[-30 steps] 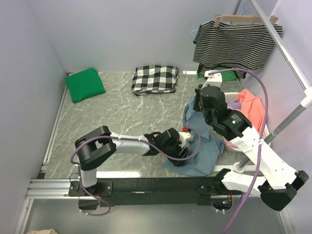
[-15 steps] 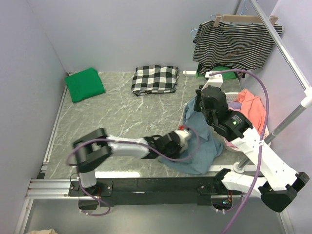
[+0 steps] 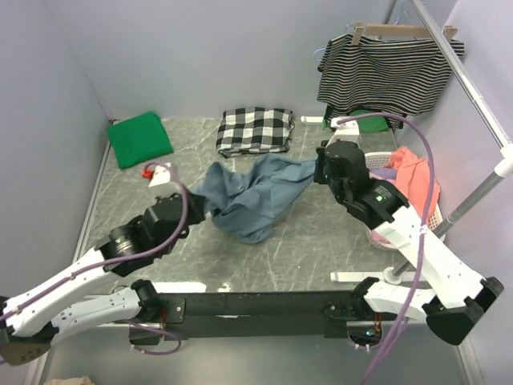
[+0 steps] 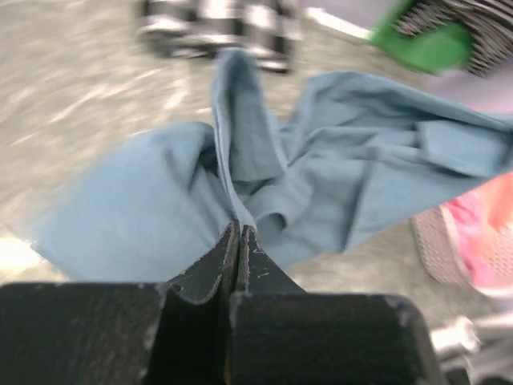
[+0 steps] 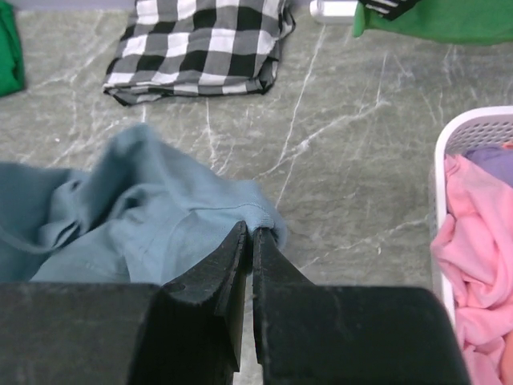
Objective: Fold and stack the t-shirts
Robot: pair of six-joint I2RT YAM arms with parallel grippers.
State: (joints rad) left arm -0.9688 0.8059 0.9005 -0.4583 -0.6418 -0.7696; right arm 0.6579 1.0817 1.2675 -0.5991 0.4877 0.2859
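The slate-blue t-shirt [image 3: 255, 194] hangs stretched and crumpled between both arms over the middle of the table. My left gripper [image 3: 207, 210] is shut on its left edge; in the left wrist view the shirt [image 4: 337, 168] spreads out from my shut gripper [image 4: 239, 228]. My right gripper [image 3: 317, 167] is shut on the shirt's right hem, and the right wrist view shows that hem [image 5: 160, 224] pinched at my gripper [image 5: 250, 233]. A folded bright green t-shirt [image 3: 139, 139] lies at the far left corner.
A folded black-and-white checked cloth [image 3: 255, 130] lies at the back centre. A striped top [image 3: 389, 74] hangs on a rail at the right, with green cloth [image 5: 437, 20] below it. A white basket [image 5: 469, 136] with pink clothes [image 3: 415, 180] stands at the right.
My left gripper shut on the blue shirt's lower edge near the front right and swung far left and back, pulling the shirt out across the table. The right gripper kept its hold.
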